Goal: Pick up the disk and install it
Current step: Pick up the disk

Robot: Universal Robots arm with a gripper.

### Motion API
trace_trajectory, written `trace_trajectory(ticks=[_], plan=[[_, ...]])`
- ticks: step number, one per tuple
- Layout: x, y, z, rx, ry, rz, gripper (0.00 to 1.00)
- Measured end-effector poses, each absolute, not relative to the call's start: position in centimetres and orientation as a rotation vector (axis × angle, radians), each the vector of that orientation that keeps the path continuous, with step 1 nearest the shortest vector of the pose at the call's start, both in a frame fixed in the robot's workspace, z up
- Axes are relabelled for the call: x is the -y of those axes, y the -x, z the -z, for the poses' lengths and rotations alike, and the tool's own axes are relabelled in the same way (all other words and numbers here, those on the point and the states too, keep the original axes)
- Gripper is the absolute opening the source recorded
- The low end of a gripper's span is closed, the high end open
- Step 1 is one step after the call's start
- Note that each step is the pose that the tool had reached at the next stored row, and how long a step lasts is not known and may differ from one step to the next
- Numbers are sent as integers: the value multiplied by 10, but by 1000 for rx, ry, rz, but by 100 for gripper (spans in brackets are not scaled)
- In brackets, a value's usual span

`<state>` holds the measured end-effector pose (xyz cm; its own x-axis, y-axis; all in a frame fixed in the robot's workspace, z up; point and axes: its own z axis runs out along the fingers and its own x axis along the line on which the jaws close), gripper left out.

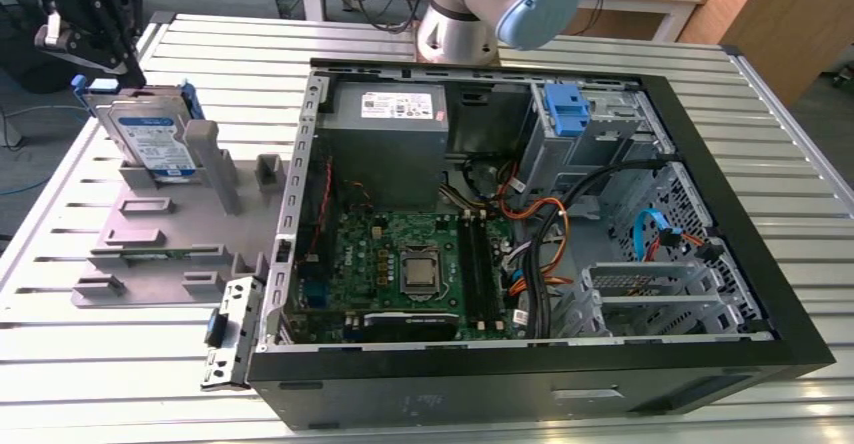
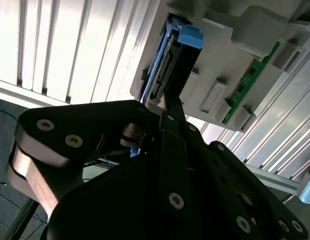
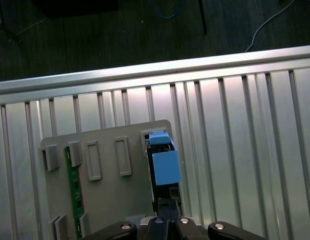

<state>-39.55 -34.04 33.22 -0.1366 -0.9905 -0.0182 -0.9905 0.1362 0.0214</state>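
The disk [image 1: 151, 136] stands on edge in a slot of a grey holder plate [image 1: 167, 226] at the exterior view's left, its white-and-blue label facing out and blue rails around it. My black gripper [image 1: 118, 56] hangs just above and slightly left of it, apart from it. Both wrist views look along the fingers at the disk's top edge [image 2: 164, 62] and its blue tab [image 3: 166, 167]. There the gripper [image 2: 171, 100] [image 3: 167, 206] is shut, its fingers together with nothing between them.
An open black computer case [image 1: 747, 264] fills the middle of the slatted metal table [image 1: 747, 74]. Inside it are a green motherboard [image 1: 400, 264], a grey power supply [image 1: 387, 114] and a blue bracket [image 1: 567, 109] in the drive bay. A green memory stick [image 3: 72, 185] lies in the holder plate.
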Motion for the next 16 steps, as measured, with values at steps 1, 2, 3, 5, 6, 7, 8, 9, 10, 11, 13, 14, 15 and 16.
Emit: trace_trajectory(ticks=[1, 2, 3, 5, 6, 7, 8, 9, 10, 11, 13, 14, 15, 16], plan=[[340, 396, -332, 2368, -2064, 44, 11], [340, 395, -332, 2368, -2064, 44, 17], [340, 396, -332, 2368, -2064, 44, 23], [340, 396, -332, 2368, -2064, 44, 29], [340, 396, -332, 2368, -2064, 44, 35], [340, 396, -332, 2368, -2064, 44, 35], [340, 396, -332, 2368, -2064, 44, 41], [340, 396, -332, 2368, -2064, 44, 41], [340, 396, -332, 2368, -2064, 44, 53], [340, 396, -332, 2368, -2064, 44, 53], [340, 395, -332, 2368, -2064, 44, 59], [340, 395, -332, 2368, -2064, 44, 59], [340, 396, -332, 2364, -2068, 44, 59], [340, 396, -332, 2352, -2081, 44, 59]])
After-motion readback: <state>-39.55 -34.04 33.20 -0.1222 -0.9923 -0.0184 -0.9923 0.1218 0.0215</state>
